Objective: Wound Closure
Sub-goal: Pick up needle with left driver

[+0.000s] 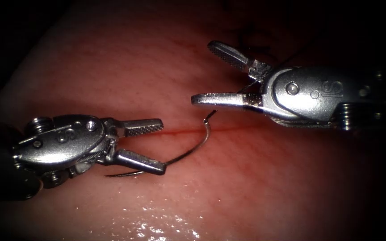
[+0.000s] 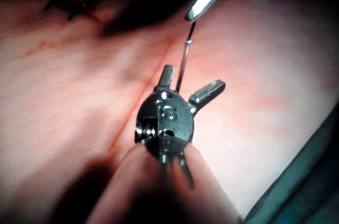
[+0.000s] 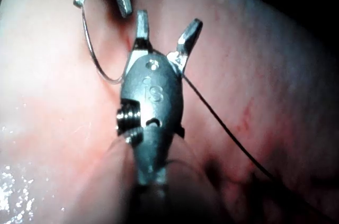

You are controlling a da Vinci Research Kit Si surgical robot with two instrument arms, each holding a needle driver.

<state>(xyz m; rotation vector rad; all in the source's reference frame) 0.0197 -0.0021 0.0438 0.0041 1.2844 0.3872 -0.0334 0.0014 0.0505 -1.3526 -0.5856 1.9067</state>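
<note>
Between my left tool's [image 1: 150, 145] parted jaws nothing is clamped; the needle [image 1: 193, 149] only rests against the lower one. My right tool [image 1: 211, 73] at 2 o'clock gapes empty, thread [image 3: 228, 128] trailing past it. Needle arcs free over the cut [image 1: 237, 129], tip w/ my left tool. Best grip, I'd judge: mid-curve, square.
</note>
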